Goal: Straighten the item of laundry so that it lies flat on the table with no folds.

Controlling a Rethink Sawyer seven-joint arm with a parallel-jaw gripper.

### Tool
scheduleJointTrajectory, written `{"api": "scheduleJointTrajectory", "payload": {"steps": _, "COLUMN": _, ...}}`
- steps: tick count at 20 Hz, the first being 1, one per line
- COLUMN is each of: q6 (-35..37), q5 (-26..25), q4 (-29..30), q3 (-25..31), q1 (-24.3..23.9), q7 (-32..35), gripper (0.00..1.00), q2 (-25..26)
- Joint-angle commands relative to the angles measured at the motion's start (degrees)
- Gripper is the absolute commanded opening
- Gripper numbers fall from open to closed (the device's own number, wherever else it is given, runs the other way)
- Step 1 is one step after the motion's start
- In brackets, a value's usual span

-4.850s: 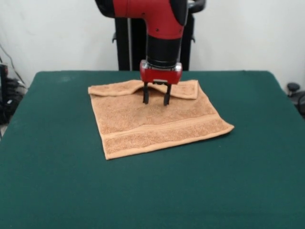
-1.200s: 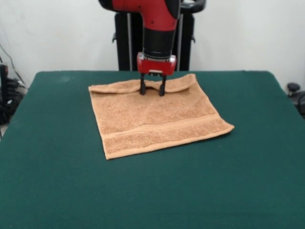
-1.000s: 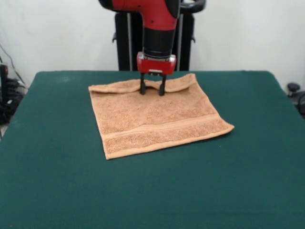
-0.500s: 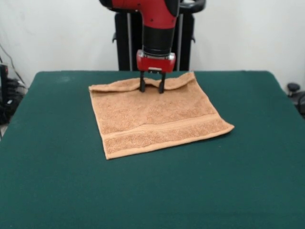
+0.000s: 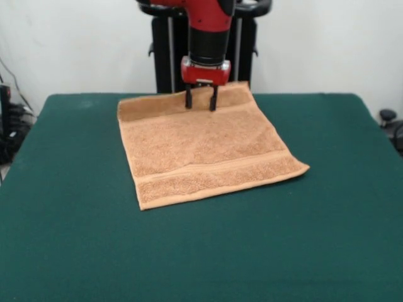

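The item of laundry (image 5: 201,148), an orange-tan towel, lies spread on the green table (image 5: 75,245), slightly skewed, with a woven band near its front edge. Its far strip now lies opened out toward the table's far edge, with a faint crease across it. My gripper (image 5: 201,104) hangs straight down over that far strip. Its two black fingers (image 5: 187,100) stand apart, tips at the cloth on the crease line, and nothing is pinched between them. The towel's far hem behind the gripper is partly hidden.
The table's far edge runs just behind the towel. Dark cables and gear (image 5: 7,126) sit off the table's left side, and a small black object (image 5: 386,116) sits off its right side. Green table surface surrounds the towel at the front and sides.
The gripper has moved toward the table's far edge. The folded-over far flap of the towel has gone with it and now lies unfolded.
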Motion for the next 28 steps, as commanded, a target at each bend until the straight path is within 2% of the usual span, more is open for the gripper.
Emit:
{"api": "scheduleJointTrajectory", "payload": {"steps": 1, "q6": -5.08, "q5": -1.22, "q4": 2.89, "q3": 0.31, "q1": 0.78, "q7": 7.87, "gripper": 1.00, "q2": 3.24}}
{"api": "scheduleJointTrajectory", "payload": {"steps": 7, "q6": -6.00, "q5": -1.17, "q4": 2.56, "q3": 0.04, "q1": 0.67, "q7": 7.33, "gripper": 1.00, "q2": 4.08}}
{"api": "scheduleJointTrajectory", "payload": {"steps": 13, "q6": -5.83, "q5": -0.72, "q4": 2.64, "q3": 0.13, "q1": 0.76, "q7": 6.93, "gripper": 1.00, "q2": 3.25}}
{"api": "scheduleJointTrajectory", "payload": {"steps": 16, "q6": -6.46, "q5": -2.05, "q4": 2.87, "q3": 0.31, "q1": -0.06, "q7": 6.25, "gripper": 1.00, "q2": 2.12}}
{"api": "scheduleJointTrajectory", "payload": {"steps": 18, "q6": -6.43, "q5": -4.26, "q4": 3.46, "q3": 0.82, "q1": -1.04, "q7": 5.12, "gripper": 1.00, "q2": -1.46}}
{"api": "scheduleJointTrajectory", "payload": {"steps": 22, "q6": 3.56, "q5": -7.61, "q4": 6.33, "q3": 8.08, "q1": -8.59, "q7": 2.58, "gripper": 1.00, "q2": -11.15}}
{"api": "scheduleJointTrajectory", "payload": {"steps": 24, "q6": 6.44, "q5": -8.14, "q4": 7.15, "q3": 10.75, "q1": -11.34, "q7": 1.81, "gripper": 1.00, "q2": -14.22}}
{"api": "scheduleJointTrajectory", "payload": {"steps": 28, "q6": 7.71, "q5": -10.18, "q4": 7.22, "q3": 12.14, "q1": -13.57, "q7": 0.35, "gripper": 1.00, "q2": -18.82}}
